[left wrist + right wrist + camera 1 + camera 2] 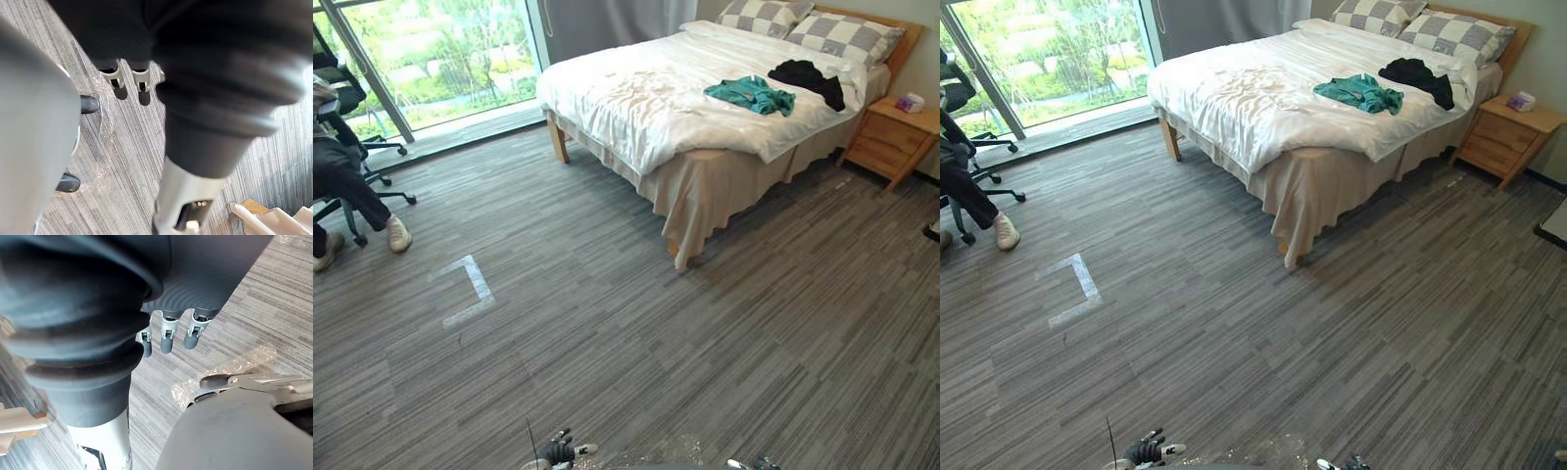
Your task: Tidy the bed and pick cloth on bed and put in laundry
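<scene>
Grey striped carpet with a white tape corner lies before the wooden bed. On the bed's white duvet, a crumpled teal cloth stretches roughly crosswise, with a black cloth just headward. Left hand and right hand hang slack-fingered and empty.

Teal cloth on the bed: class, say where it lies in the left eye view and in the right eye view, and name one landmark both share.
Left eye view: the teal cloth lies upper right, on the white duvet, just left of the black cloth.
Right eye view: upper middle-right, on the same duvet.
Shared landmark: the wooden nightstand at the far right.
</scene>
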Available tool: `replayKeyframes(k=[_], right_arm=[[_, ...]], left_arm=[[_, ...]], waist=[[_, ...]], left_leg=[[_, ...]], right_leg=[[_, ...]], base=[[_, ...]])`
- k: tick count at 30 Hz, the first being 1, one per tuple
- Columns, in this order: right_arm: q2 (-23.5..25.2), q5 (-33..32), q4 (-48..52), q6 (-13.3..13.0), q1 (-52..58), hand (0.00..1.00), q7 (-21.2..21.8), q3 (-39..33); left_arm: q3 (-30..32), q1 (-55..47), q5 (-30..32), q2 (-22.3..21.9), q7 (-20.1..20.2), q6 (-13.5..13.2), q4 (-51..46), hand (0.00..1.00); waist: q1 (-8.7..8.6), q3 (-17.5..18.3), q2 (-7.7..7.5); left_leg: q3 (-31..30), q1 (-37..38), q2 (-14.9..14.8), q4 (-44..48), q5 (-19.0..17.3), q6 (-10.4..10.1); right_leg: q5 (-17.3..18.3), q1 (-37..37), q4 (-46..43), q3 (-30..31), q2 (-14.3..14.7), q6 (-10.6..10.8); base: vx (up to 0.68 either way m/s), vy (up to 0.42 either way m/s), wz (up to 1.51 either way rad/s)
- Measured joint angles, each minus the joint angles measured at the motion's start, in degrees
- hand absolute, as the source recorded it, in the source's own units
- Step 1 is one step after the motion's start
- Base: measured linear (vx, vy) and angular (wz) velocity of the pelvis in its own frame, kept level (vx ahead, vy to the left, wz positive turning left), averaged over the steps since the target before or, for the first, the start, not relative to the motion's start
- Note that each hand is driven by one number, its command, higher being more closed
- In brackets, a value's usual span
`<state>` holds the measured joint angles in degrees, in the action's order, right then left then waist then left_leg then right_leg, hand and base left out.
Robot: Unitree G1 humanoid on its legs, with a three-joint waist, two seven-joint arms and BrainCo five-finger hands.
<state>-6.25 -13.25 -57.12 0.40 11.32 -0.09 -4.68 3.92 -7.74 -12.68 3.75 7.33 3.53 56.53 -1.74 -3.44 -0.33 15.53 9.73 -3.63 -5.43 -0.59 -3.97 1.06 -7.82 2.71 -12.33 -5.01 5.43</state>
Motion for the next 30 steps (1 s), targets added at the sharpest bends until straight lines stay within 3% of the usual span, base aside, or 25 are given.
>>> replayKeyframes(k=[10, 13, 14, 15, 17, 20, 23, 25, 27, 28, 29, 30], right_arm=[[0.7, -2.1, -0.5, -0.2, -0.2, 0.0, 0.2, -2.8], [1.0, -3.2, -0.3, -0.9, -0.2, 0.0, -0.2, -4.1], [1.4, -4.3, 0.1, -1.5, -0.4, 0.0, -0.8, -5.0], [1.5, -5.3, 0.1, -1.8, -0.9, 0.0, -1.3, -5.5], [2.4, -6.7, 0.1, -2.0, -1.1, 0.0, -2.1, -5.8], [3.8, -7.7, 0.5, -0.4, -1.2, 0.0, -3.6, -9.1], [3.7, -8.9, 2.1, 1.9, -0.8, 0.0, -3.3, -11.4], [4.0, -8.6, 2.5, 3.7, -0.6, 0.0, -2.2, -11.4], [4.5, -8.4, 2.4, 4.6, 1.1, 0.0, -2.1, -11.0], [3.7, -8.4, 2.4, 5.0, 2.1, 0.0, -1.0, -11.2], [3.0, -6.6, 2.3, 5.3, 1.8, 0.0, -0.1, -11.1], [2.5, -5.0, 2.1, 6.0, 1.5, 0.0, 0.2, -11.3]], left_arm=[[-4.0, 1.4, 2.3, 0.9, 0.1, 1.3, 0.2, 0.0], [-4.5, 2.3, 3.2, 1.1, 0.1, 2.1, 0.0, 0.0], [-4.6, 3.1, 3.4, 1.4, 0.0, 2.4, 0.0, 0.0], [-5.3, 3.5, 3.3, 1.8, -0.4, 2.4, -0.1, 0.0], [-6.0, 4.3, 3.3, 2.7, -1.1, 2.6, -0.1, 0.0], [-5.8, 4.5, 3.9, 3.3, -1.4, 4.2, 0.2, 0.0], [-5.4, 5.5, 5.7, 2.3, -1.2, 5.0, 0.2, 0.0], [-2.9, 5.5, 7.4, 1.5, -1.1, 5.0, 0.2, 0.0], [-1.0, 5.3, 8.3, 1.5, -1.1, 4.9, 0.1, 0.0], [0.1, 4.9, 8.3, 0.6, -1.4, 4.8, 0.1, 0.0], [0.9, 4.3, 8.3, -0.2, -1.3, 4.8, 0.1, 0.0], [1.5, 4.3, 8.7, -1.3, -1.2, 4.6, -0.8, 0.0]], waist=[[-0.66, -1.7, 0.18], [-0.65, -3.3, -0.22], [-0.65, -4.6, 0.11], [-0.66, -5.8, 0.07], [-0.66, -7.0, -0.79], [-2.14, -7.7, -0.99], [-2.03, -8.4, 0.43], [-1.83, -8.7, 0.63], [-0.73, -8.5, -0.7], [-0.86, -8.0, 0.47], [-0.84, -6.6, 0.96], [-0.75, -6.2, 1.37]], left_leg=[[2.2, 0.7, -0.5, 0.1, -0.1, 0.1], [3.7, 0.6, -0.8, 0.6, -0.9, 0.1], [4.8, 0.2, -1.1, 2.4, -1.8, 0.6], [6.4, -0.3, -1.8, 4.2, -2.6, 0.6], [8.8, 0.2, -2.5, 5.9, -3.6, 0.5], [10.3, 1.2, -5.1, 7.6, -5.7, -0.6], [11.4, 2.2, -10.3, 9.9, -7.8, -3.2], [12.3, 4.3, -14.6, 10.3, -9.0, -5.2], [13.9, 8.7, -15.6, 9.7, -9.5, -6.1], [14.7, 11.5, -18.0, 9.2, -10.0, -5.6], [14.3, 11.3, -19.5, 10.7, -7.1, -1.1], [12.7, 8.9, -21.6, 14.0, -1.7, 0.9]], right_leg=[[-0.5, 0.6, -0.1, 2.2, 0.7, -1.8], [3.9, 5.7, -9.8, 3.6, 0.2, -2.1], [5.3, 9.2, -16.7, 3.3, -0.3, -1.3], [5.4, 12.9, -23.2, 2.8, -0.7, -1.2], [5.5, 15.3, -27.4, 1.1, -1.2, -1.1], [7.8, 14.9, -26.0, -4.0, -1.1, -1.7], [7.3, 17.2, -22.5, -4.7, -1.1, -1.7], [3.1, 20.9, -20.5, -2.1, -2.1, -0.9], [0.8, 20.6, -19.0, -1.8, -5.0, -0.9], [-0.2, 21.5, -25.9, -5.1, -5.1, -3.3], [5.2, 23.2, -30.8, -5.7, -4.0, -4.3], [7.8, 23.1, -31.7, -6.3, -3.1, -5.3]], base=[[-0.04, -0.028, -0.12], [-0.03, -0.01, -0.26], [-0.08, -0.013, -0.55], [-0.08, -0.015, -0.64], [-0.07, -0.023, -0.77], [0.0, -0.089, -0.51], [0.09, -0.185, -0.29], [0.21, -0.267, -0.27], [0.29, -0.371, -0.23], [0.34, -0.373, -0.08], [0.41, -0.464, -0.07], [0.33, -0.386, 0.02]])
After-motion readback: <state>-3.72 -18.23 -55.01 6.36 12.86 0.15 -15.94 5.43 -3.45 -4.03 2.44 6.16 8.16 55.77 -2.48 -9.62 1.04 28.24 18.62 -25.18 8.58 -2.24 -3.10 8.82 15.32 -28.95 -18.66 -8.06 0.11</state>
